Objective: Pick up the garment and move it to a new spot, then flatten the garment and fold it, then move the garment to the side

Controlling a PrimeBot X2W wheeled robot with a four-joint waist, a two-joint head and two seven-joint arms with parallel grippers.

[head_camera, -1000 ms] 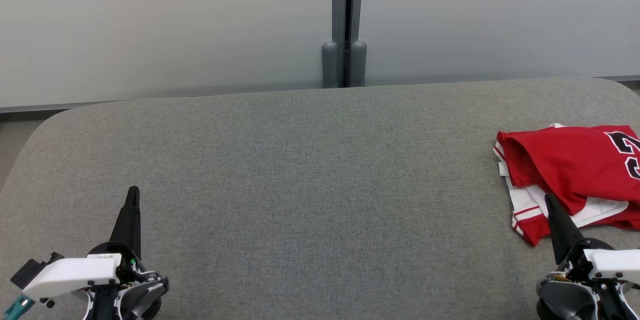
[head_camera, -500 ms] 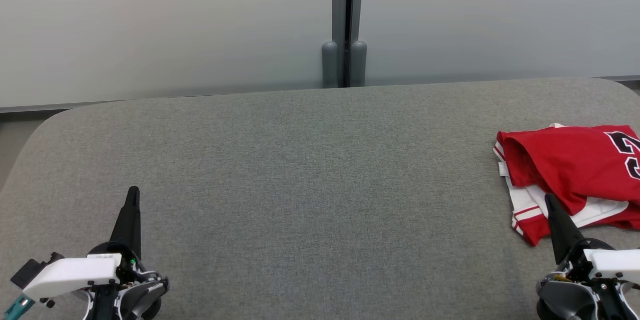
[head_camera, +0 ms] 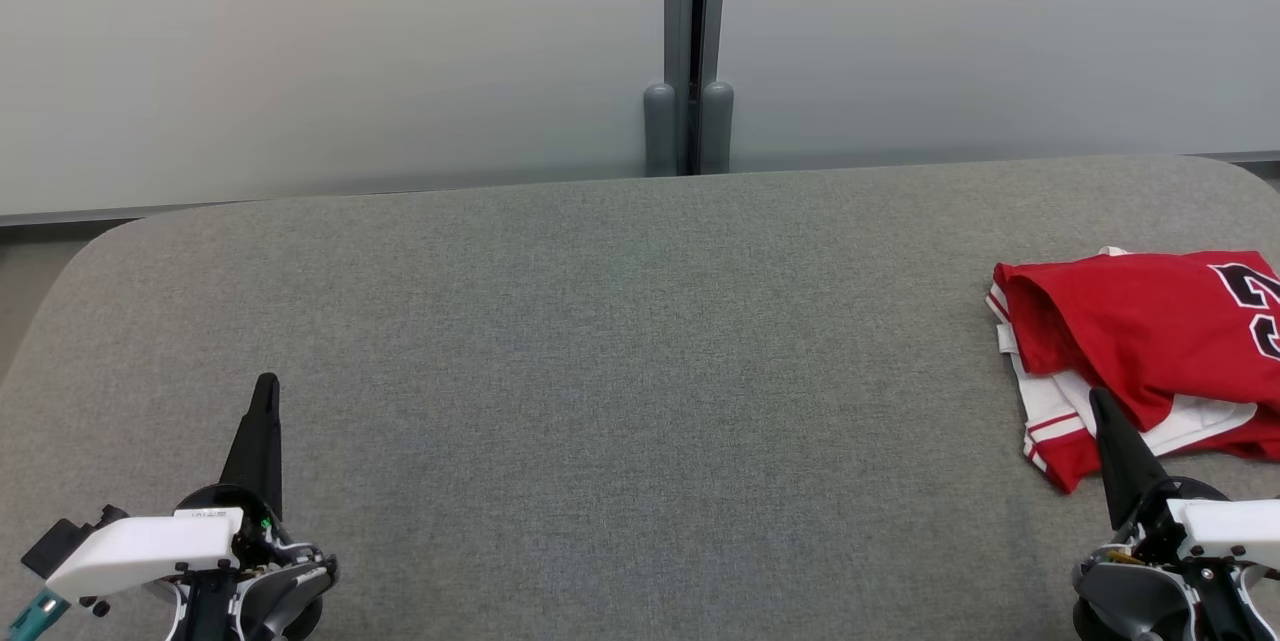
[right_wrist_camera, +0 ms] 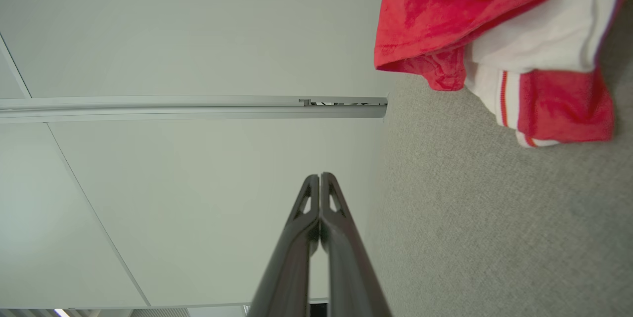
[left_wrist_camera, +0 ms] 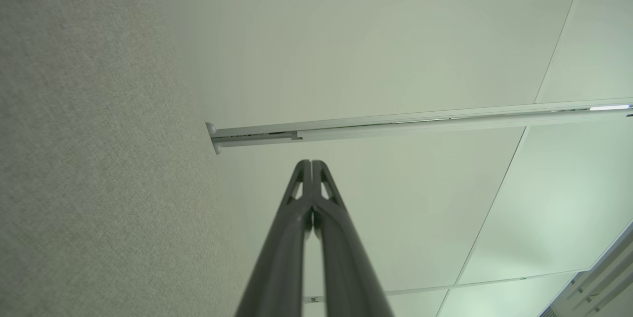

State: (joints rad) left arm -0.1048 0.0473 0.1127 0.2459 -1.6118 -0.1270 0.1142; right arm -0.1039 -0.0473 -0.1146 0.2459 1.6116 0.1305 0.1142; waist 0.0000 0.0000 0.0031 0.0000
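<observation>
Where the grey cloth table (head_camera: 620, 371) comes closest to the robot, both grippers are held well above it, one at each near corner. The left gripper (head_camera: 266, 383) is at the near left. Its two dark fingers are pressed together into one thin point, and they hold nothing. They point toward the far side. In the left wrist view the two tips touch each other, with grey cloth on one side and pale wall past them.

The right gripper (head_camera: 1096, 395) is at the near right. Its fingers are pressed together too, with nothing between them. In the head view its tip shows in front of the near edge of the garment (head_camera: 1130, 331). The right wrist view shows a strip of bare grey cloth between the tips and the garment, so they are apart.

The garment is a red top with white parts and thin red stripes. It lies folded in a loose bundle on the right side of the table, a bit farther away than the right gripper. It runs off the right edge of the head view. A black number (head_camera: 1262, 306) with a white rim shows on its red top layer, cut off at that edge.

Farther away, the table ends in a long edge with round corners. Behind it stands a pale wall (head_camera: 300, 51), and a dark grey post (head_camera: 690, 21) goes up its middle.
</observation>
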